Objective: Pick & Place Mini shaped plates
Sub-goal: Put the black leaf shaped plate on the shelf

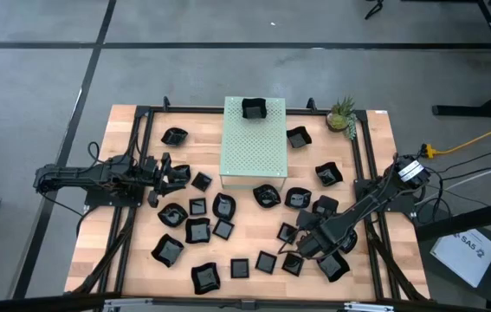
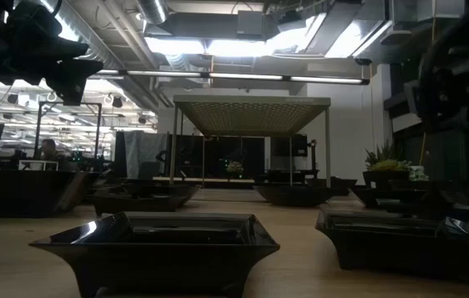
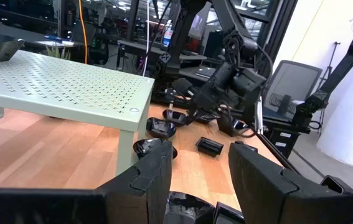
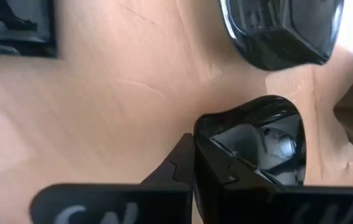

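Several small glossy black mini shaped plates lie scattered on the wooden table (image 1: 141, 217). One more plate (image 1: 254, 108) sits on top of the pale green perforated box (image 1: 254, 147). My right gripper (image 1: 304, 241) points steeply down at the near right and is shut on one plate (image 4: 257, 143). My left gripper (image 1: 176, 176) waits level at the left, open, its fingers (image 3: 145, 180) apart with nothing between them. In the left wrist view the right arm (image 3: 232, 81) shows beyond the box. My right gripper pinches the plate's side wall at its rim (image 4: 202, 146). One finger (image 4: 176, 165) shows outside the wall; the other is lost against the dark inside of the plate. The fingers come from above, slanting down. The plate seems to rest on the table.
Other plates (image 4: 282, 31) (image 4: 14, 28) lie close around the held one. A tiny pineapple-like plant (image 1: 342, 114) stands at the far right. Black frame rails (image 1: 366, 165) run along both table sides. In the low view, plates (image 2: 155, 240) (image 2: 399, 236) stand near the front.
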### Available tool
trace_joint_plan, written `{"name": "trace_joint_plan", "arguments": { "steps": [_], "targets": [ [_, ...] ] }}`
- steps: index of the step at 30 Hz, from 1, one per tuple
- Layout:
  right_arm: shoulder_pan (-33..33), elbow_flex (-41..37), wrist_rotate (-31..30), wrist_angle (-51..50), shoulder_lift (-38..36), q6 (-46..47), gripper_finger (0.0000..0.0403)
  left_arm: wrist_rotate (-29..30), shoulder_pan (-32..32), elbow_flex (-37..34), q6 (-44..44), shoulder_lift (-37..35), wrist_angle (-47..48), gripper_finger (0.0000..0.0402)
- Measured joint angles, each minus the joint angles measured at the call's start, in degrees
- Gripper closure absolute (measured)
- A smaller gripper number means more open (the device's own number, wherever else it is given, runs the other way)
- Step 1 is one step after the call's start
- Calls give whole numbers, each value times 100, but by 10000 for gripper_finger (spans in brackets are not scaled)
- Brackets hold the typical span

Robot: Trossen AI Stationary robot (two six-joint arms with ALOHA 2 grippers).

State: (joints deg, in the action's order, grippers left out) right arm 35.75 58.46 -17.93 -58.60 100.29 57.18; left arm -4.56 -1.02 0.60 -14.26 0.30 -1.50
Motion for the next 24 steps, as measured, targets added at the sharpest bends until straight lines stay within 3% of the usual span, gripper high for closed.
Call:
{"name": "trace_joint_plan", "arguments": {
  "steps": [12,24],
  "targets": [
    [-117,1238,-92,-1052,2,411,400,-1,0,2,0,-1,0,249],
    [-532,3005,-650,-2640,2,1022,401,-1,0,2,0,1,0,249]
  ]
}}
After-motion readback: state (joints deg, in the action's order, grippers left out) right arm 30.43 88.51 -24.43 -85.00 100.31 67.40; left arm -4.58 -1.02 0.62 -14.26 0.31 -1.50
